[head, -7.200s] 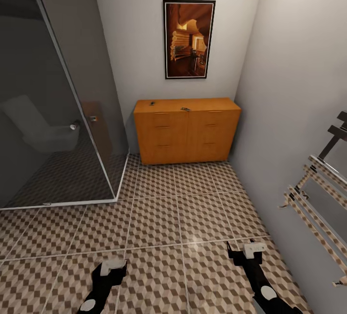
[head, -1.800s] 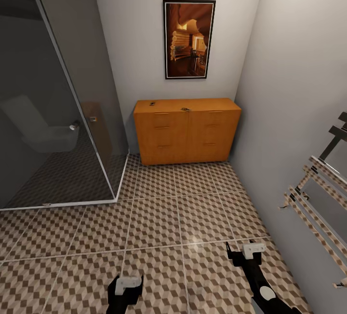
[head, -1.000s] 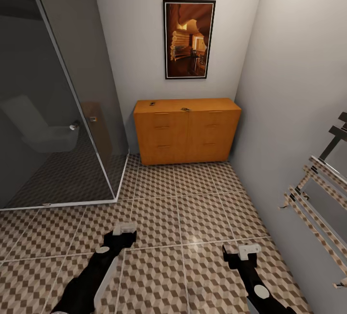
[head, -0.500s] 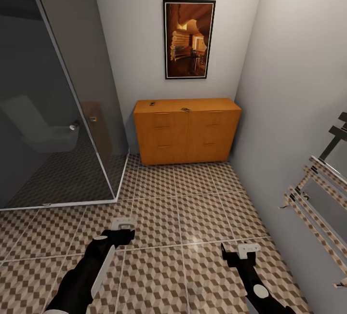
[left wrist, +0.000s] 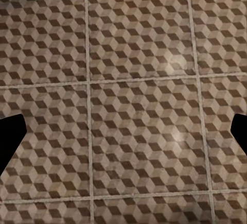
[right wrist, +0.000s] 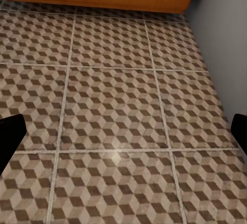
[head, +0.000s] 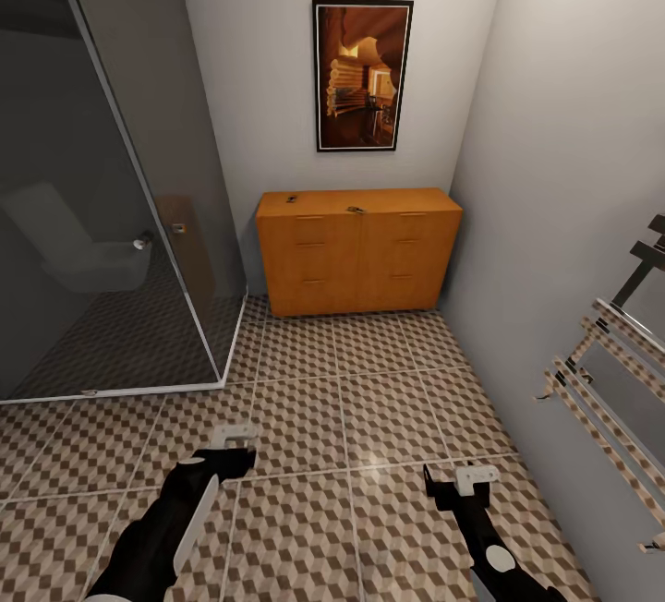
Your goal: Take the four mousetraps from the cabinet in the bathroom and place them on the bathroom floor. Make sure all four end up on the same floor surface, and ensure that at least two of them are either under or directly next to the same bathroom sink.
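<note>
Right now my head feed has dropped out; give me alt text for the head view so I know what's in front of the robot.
An orange-brown cabinet stands against the far wall, drawers shut, two small dark objects on its top, a framed picture above it. Patterned bathroom floor stretches between, a glass shower enclosure at left. The left gripper and right gripper hang low over the tiles, empty.

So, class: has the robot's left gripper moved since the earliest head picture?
Yes. The left gripper has moved forward over the bathroom floor, toward the cabinet, and now sits just past a grout line it earlier sat short of.
</note>
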Robot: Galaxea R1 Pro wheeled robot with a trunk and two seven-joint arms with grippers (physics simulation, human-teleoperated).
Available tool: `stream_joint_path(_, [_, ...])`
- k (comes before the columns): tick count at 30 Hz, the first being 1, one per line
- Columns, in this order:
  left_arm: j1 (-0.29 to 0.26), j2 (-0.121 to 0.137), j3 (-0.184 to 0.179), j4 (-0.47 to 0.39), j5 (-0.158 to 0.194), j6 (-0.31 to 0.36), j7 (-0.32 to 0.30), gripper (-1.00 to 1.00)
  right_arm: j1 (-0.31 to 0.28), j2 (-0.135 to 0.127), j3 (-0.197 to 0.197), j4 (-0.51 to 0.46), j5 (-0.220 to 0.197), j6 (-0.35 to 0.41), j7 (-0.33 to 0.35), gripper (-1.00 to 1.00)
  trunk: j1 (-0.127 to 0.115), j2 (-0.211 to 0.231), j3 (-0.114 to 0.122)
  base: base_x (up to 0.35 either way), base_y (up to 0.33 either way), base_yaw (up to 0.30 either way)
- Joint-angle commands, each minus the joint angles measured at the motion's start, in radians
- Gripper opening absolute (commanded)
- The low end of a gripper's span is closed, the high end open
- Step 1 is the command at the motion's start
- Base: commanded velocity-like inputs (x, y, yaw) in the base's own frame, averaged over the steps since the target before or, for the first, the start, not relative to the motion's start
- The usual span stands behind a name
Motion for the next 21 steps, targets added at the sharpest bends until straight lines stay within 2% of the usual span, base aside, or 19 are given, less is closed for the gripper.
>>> stream_joint_path(1, [-0.001,0.0,-0.002,0.0,0.007,0.005,0.008,1.0,-0.001,-0.001,0.008,0.0,-0.01,-0.004,-0.006,1.0,0.001,-0.002,-0.002,0.0,0.0,0.0])
stream_joint_path(9, [-0.001,0.001,-0.001,0.007,0.007,0.005,0.008,1.0,-0.001,-0.001,0.006,0.0,-0.01,0.021,-0.012,1.0,0.001,-0.002,-0.002,0.0,0.0,0.0])
stream_joint_path(11, [-0.001,0.001,-0.001,0.01,0.007,0.005,0.008,1.0,-0.001,-0.001,0.005,-0.001,-0.01,0.054,-0.013,1.0,0.001,-0.002,-0.002,0.0,0.0,0.0])
stream_joint_path(13, [-0.001,0.001,-0.002,0.025,0.007,0.004,0.007,1.0,-0.001,-0.002,0.002,-0.019,-0.013,0.147,-0.016,1.0,0.001,-0.002,-0.002,0.0,0.0,0.0])
stream_joint_path(15, [-0.001,0.001,-0.002,0.033,0.007,0.004,0.006,1.0,-0.001,-0.003,0.0,-0.035,-0.014,0.199,-0.025,1.0,0.001,-0.002,-0.002,0.0,0.0,0.0])
stream_joint_path(21, [-0.001,0.0,-0.002,0.04,0.007,0.004,0.007,1.0,-0.001,0.001,0.0,-0.058,-0.013,0.289,-0.059,1.0,0.001,-0.002,-0.002,0.0,0.0,0.0])
